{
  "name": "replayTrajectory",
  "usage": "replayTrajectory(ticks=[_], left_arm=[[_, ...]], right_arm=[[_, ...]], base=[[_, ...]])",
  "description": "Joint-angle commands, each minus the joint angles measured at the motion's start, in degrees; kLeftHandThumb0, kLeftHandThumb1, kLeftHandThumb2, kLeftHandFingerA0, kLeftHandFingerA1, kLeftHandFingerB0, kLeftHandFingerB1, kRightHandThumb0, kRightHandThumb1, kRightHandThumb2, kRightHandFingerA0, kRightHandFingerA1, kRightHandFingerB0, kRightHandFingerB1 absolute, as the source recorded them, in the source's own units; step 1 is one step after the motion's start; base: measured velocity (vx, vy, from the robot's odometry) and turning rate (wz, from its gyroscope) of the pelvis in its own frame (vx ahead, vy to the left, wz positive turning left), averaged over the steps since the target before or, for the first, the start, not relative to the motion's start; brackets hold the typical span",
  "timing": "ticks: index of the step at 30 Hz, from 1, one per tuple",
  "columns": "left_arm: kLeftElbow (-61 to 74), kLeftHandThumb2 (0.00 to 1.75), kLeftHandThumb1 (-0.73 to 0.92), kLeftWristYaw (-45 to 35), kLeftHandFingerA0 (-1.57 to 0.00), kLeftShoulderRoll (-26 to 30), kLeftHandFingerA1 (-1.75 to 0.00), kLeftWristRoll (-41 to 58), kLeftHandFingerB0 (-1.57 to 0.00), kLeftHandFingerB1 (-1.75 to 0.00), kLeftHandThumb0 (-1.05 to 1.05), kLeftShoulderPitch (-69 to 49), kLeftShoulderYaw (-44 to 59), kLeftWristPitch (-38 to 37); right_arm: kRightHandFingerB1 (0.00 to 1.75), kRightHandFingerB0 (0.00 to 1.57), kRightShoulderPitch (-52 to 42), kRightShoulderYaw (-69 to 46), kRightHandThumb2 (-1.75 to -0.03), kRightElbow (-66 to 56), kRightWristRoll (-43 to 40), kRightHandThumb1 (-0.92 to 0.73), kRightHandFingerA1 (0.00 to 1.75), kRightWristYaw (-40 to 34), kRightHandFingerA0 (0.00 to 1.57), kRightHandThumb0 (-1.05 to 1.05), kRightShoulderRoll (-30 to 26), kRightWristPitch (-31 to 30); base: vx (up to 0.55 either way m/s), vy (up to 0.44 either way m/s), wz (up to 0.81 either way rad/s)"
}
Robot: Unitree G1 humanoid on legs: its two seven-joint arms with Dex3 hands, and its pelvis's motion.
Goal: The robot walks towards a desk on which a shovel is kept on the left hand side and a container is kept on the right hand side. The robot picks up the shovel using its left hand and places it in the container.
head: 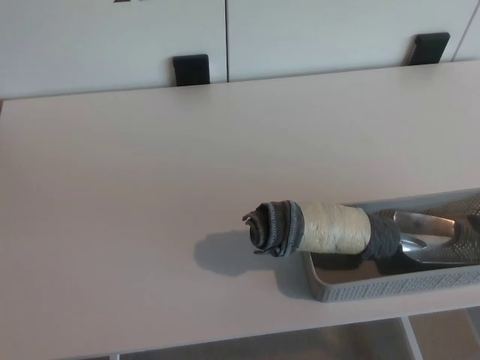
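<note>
A pale beige desk (150, 210) fills most of the frame, with white cabinet panels (112, 37) along the top edge and two small black brackets (192, 69) where they meet the desk. At the lower right sits a grey container (390, 285), cut off by the right edge. The shovel (330, 229) lies in it: its metal blade rests inside at the right, while its thick handle, wrapped in tan tape and grey cloth, sticks out leftward over the container's rim above the desk. Neither robot hand appears anywhere in the frame.
</note>
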State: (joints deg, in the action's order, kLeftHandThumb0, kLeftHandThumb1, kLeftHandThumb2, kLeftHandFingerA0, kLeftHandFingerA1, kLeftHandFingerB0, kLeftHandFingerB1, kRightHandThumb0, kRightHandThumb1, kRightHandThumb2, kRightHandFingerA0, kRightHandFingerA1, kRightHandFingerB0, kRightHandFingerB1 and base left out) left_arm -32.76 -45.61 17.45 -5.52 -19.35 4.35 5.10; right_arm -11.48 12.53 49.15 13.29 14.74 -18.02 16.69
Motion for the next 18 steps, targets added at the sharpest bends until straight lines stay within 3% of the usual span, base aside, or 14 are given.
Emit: replayTrajectory(ticks=[1, 6, 7, 9, 10, 11, 12, 13, 14, 15, 16, 18], left_arm=[[-5.5, 0.59, 0.62, 13.8, -0.35, 0.5, -0.4, -0.7, -0.37, -0.38, -0.63, -0.2, 2.6, -14.1], [-6.1, 0.61, 0.63, 15.6, -0.35, 1.6, -0.4, -2.7, -0.38, -0.37, -0.63, -0.4, 0.6, -16.5], [-5.8, 0.87, 0.53, 15.9, -0.26, 1.7, -0.49, -2.9, -0.36, -0.5, -0.71, -0.5, 0.3, -16.3], [-5.8, 0.87, 0.53, 17.2, -0.27, 1.9, -0.49, -3.7, -0.36, -0.5, -0.72, -0.5, -0.5, -17.6], [-5.9, 0.87, 0.53, 17.5, -0.26, 2.1, -0.48, -4.1, -0.36, -0.5, -0.72, -0.5, -0.9, -17.9], [-5.5, 0.6, 0.63, 18.0, -0.34, 2.3, -0.39, -4.6, -0.37, -0.36, -0.65, -0.5, -1.4, -18.1], [-5.1, 0.88, 0.52, 18.2, -0.24, 2.2, -0.48, -4.6, -0.37, -0.51, -0.71, -0.6, -1.7, -18.0], [-4.6, 0.88, 0.5, 18.2, -0.22, 2.4, -0.49, -4.6, -0.37, -0.52, -0.65, -0.9, -2.0, -18.1], [-3.5, 0.88, 0.5, 18.4, -0.21, 2.6, -0.49, -4.8, -0.36, -0.52, -0.66, -1.1, -2.4, -17.8], [-3.4, 0.88, 0.52, 18.7, -0.22, 2.9, -0.49, -4.9, -0.36, -0.51, -0.69, -1.0, -2.8, -17.9], [-3.4, 0.88, 0.5, 18.7, -0.21, 2.9, -0.49, -4.6, -0.34, -0.51, -0.66, -0.8, -2.9, -17.6], [-3.4, 0.88, 0.5, 18.9, -0.2, 3.0, -0.48, -4.4, -0.35, -0.52, -0.64, -0.7, -3.1, -17.7]], right_arm=[[0.51, 0.15, -0.8, -1.8, -0.71, 0.9, -0.9, -0.82, 0.63, -2.9, 0.3, -0.12, 0.0, 3.9], [0.51, 0.15, -0.9, -1.9, -0.7, 0.9, -0.6, -0.82, 0.62, -3.6, 0.31, -0.13, 0.1, 4.1], [0.51, 0.15, -0.9, -2.0, -0.7, 0.9, -0.7, -0.82, 0.63, -3.6, 0.31, -0.13, 0.1, 4.0], [0.5, 0.16, -0.4, -1.9, -0.7, 1.0, -0.3, -0.82, 0.62, -4.0, 0.31, -0.14, -0.1, 4.1], [0.55, 0.12, -0.3, -1.9, -1.06, 1.3, -0.2, -0.62, 0.63, -4.3, 0.28, -0.14, -0.1, 4.2], [0.55, 0.12, 0.0, -2.0, -1.06, 1.7, -0.3, -0.62, 0.63, -4.4, 0.28, -0.14, 0.0, 4.2], [0.51, 0.17, -0.1, -1.9, -0.7, 1.7, 0.0, -0.8, 0.63, -4.7, 0.33, -0.15, -0.3, 4.6], [0.51, 0.16, 0.1, -2.1, -0.7, 1.9, -0.2, -0.8, 0.63, -4.7, 0.32, -0.15, -0.3, 4.7], [0.55, 0.12, 0.3, -2.0, -1.06, 1.6, 0.1, -0.61, 0.63, -4.7, 0.29, -0.14, -0.4, 4.3], [0.51, 0.16, 0.6, -2.0, -0.7, 1.7, 0.1, -0.81, 0.63, -4.8, 0.33, -0.15, -0.4, 4.2], [0.55, 0.11, 0.7, -2.3, -1.06, 1.7, -0.4, -0.62, 0.64, -4.5, 0.29, -0.13, -0.2, 4.5], [0.55, 0.11, 0.9, -2.4, -1.06, 1.7, -0.3, -0.62, 0.64, -4.4, 0.29, -0.14, -0.2, 4.5]], base=[[0.0, 0.0, 0.0], [0.0, 0.0, 0.0], [0.0, 0.0, 0.0], [0.0, 0.0, 0.0], [0.0, 0.0, 0.0], [0.0, 0.0, 0.0], [0.0, 0.0, 0.0], [0.0, 0.0, 0.0], [0.0, 0.0, 0.0], [0.0, 0.0, 0.0], [0.0, 0.0, 0.0], [0.0, 0.0, 0.0]])
